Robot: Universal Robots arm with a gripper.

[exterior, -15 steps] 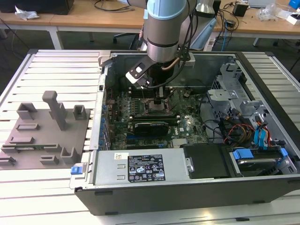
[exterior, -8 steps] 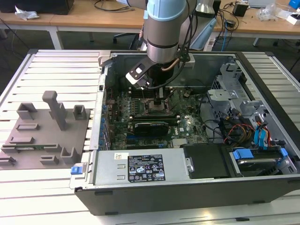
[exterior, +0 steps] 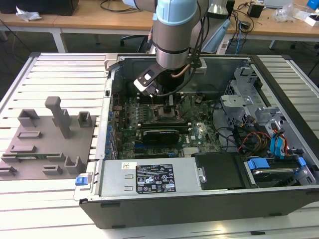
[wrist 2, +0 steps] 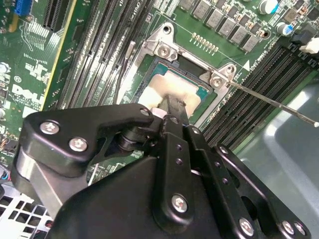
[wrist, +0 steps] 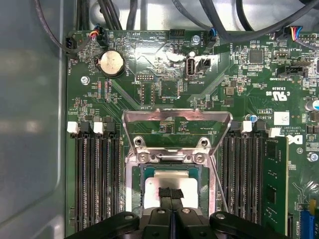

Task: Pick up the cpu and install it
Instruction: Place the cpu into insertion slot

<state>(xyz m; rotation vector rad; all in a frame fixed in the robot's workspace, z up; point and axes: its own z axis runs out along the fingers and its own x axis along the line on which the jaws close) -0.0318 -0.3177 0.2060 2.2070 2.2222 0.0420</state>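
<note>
This looks like a robotics lab or test workshop: mid-frame in the exterior view an open computer case (exterior: 199, 204) lies on a slatted metal bench (exterior: 60, 74) beneath a robot arm (exterior: 174, 35), with cable-strewn wooden desks (exterior: 84, 20) along the top edge.

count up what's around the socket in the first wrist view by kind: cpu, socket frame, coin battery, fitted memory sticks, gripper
cpu: 1
raised socket frame: 1
coin battery: 1
fitted memory stick: 1
gripper: 1
total: 5
</note>
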